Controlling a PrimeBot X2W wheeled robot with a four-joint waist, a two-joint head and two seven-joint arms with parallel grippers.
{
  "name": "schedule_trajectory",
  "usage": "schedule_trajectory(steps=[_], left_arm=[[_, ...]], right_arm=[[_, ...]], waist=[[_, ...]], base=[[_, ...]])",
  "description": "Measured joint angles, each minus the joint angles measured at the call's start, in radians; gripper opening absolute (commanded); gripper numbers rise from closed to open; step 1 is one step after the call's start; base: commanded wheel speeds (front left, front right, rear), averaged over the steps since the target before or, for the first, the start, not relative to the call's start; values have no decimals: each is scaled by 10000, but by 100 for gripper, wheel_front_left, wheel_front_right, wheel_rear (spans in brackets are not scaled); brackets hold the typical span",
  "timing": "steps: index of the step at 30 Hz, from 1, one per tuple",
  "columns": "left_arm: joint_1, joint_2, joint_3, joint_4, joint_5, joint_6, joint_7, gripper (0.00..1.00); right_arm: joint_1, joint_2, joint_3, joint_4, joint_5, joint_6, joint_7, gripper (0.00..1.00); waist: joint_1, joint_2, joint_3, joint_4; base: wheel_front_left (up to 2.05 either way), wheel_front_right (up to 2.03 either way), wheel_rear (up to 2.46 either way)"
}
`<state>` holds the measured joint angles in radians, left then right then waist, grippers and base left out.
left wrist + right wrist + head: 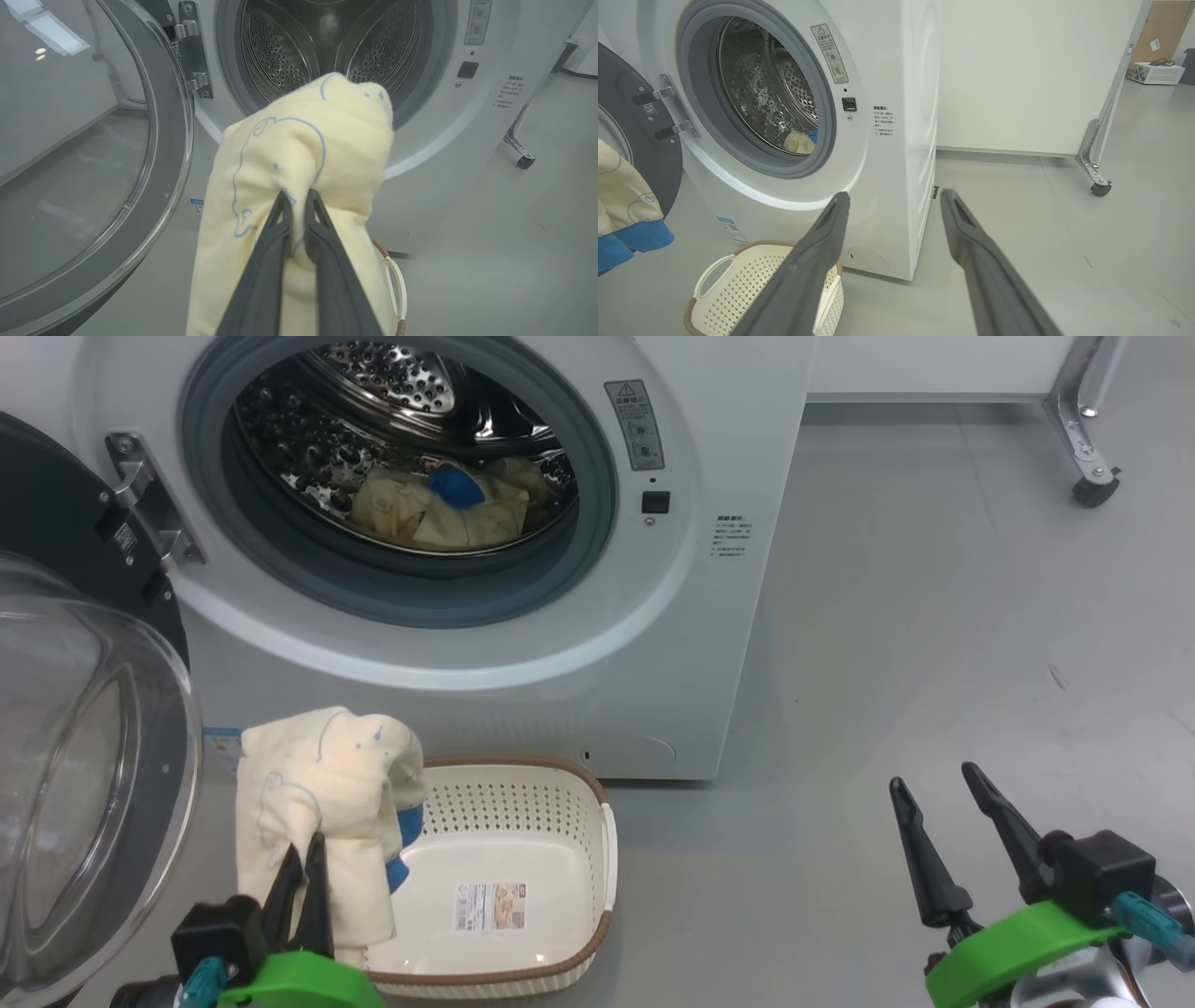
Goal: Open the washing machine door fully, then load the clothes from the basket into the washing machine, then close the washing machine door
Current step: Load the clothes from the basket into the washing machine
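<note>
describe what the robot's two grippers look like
Both the left gripper and right gripper have two long, tapered matte black fingers on a black block, above a bright green curved collar with a teal cable plug; silver metal shows below the right one.

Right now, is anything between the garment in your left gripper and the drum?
Nothing visible does. The left gripper holds the garment in front of the open drum; the washing machine door is swung aside to the left. A second garment lies low inside, leaving the mouth free.
</note>
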<state>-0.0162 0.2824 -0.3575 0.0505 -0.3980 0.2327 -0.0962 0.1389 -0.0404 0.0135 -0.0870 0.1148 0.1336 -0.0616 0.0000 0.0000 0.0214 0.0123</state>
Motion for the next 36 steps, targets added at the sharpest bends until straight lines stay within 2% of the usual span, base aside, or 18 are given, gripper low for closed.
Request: schedule_trajectory(steps=[4,14,25,31,36], left_arm=[[-89,-23,-35,259,-52,-36,-2,0],[-1666,-301,-71,1547,-610,-585,186,0],[-4747,-619,-29,3944,-995,-1360,589,0],[-6577,-593,190,5344,-1139,-1557,974,0],[-8197,-481,272,6324,-1143,-1894,1501,0]], right_arm=[[-1,0,36,-6,0,0,4,100],[-197,0,303,-8,86,0,-12,100],[-1062,0,523,188,196,0,-265,100],[-1645,-2,897,523,387,0,-629,100],[-2291,-6,1151,821,619,0,-993,100]], waist=[[0,0,28,-37],[0,0,629,-246],[2,0,1855,-505],[2,0,2489,-907],[1,0,3149,-1264]], base=[[0,0,0],[0,0,0],[0,0,0],[0,0,0],[0,0,0]])
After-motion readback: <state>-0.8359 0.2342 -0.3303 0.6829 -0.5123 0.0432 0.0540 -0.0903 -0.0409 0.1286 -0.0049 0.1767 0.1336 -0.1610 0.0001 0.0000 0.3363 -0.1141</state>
